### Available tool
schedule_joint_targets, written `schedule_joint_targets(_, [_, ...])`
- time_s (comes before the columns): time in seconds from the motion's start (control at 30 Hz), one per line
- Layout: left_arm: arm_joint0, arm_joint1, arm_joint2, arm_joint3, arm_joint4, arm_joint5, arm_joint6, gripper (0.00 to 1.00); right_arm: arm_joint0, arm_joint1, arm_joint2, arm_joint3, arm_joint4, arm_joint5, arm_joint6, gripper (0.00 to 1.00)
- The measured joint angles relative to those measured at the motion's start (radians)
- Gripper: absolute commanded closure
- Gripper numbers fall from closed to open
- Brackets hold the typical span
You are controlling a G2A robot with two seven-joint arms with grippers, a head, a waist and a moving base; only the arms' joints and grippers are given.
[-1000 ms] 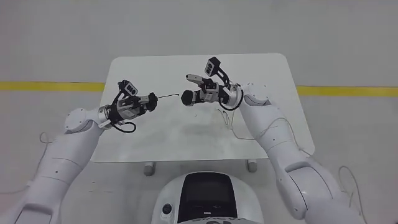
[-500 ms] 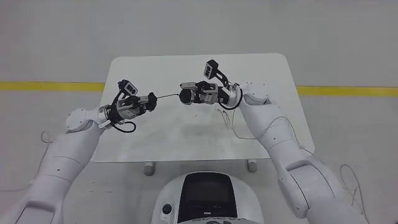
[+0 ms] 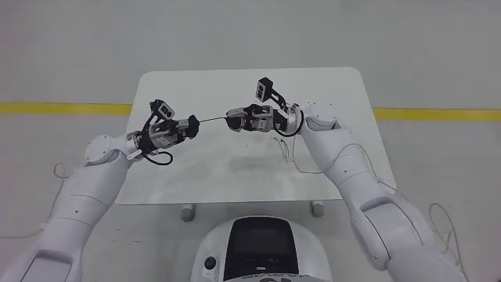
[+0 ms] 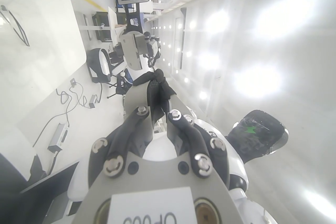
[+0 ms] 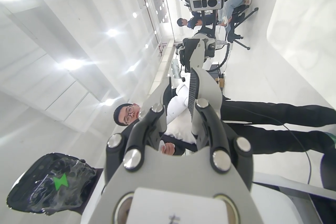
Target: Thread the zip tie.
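Note:
Both arms hover over the white table (image 3: 329, 86), facing each other. A thin black zip tie (image 3: 211, 119) runs straight between them. My left gripper (image 3: 191, 127) (image 4: 157, 79) is shut on one end of it, its fingertips wrapped in black material that hides the tie in the left wrist view. My right gripper (image 3: 232, 119) (image 5: 182, 78) is open by a narrow gap, level with the tie's free end, which reaches its fingertips. Whether the tie touches them I cannot tell. Each wrist view shows the other arm's gripper straight ahead.
A thin loose cable (image 3: 286, 153) lies on the table under the right forearm. The table's far half and near left corner are bare. Beyond the table's edges there is only floor with two yellow lines and small dark markers.
My right gripper has closed from fully open to a narrow gap. The left gripper has barely shifted.

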Motion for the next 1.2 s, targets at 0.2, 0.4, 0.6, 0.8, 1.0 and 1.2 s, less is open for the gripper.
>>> schedule_joint_targets(0.2, [-0.01, -0.005, 0.005, 0.01, 0.005, 0.004, -0.006, 1.0, 0.008, 0.001, -0.012, 0.011, 0.018, -0.009, -0.001, 0.88])
schedule_joint_targets(0.4, [-0.018, -0.008, 0.004, 0.022, 0.006, 0.007, -0.018, 1.0, 0.017, -0.001, -0.031, 0.02, 0.032, -0.012, -0.009, 0.89])
schedule_joint_targets(0.6, [-0.022, -0.01, 0.0, 0.033, 0.006, 0.01, -0.032, 1.0, 0.023, -0.003, -0.048, 0.027, 0.044, -0.015, -0.015, 1.0])
schedule_joint_targets(0.8, [-0.024, -0.012, -0.003, 0.038, 0.01, 0.011, -0.037, 0.91, 0.026, -0.003, -0.061, 0.032, 0.05, -0.016, -0.023, 1.0])
schedule_joint_targets(1.0, [-0.024, -0.012, -0.006, 0.04, 0.018, 0.018, -0.036, 0.0, 0.025, -0.001, -0.069, 0.031, 0.057, -0.019, -0.03, 1.0])
schedule_joint_targets(1.2, [-0.024, -0.012, -0.006, 0.039, 0.017, 0.017, -0.036, 0.0, 0.021, 0.004, -0.074, 0.029, 0.059, -0.026, -0.032, 1.0])
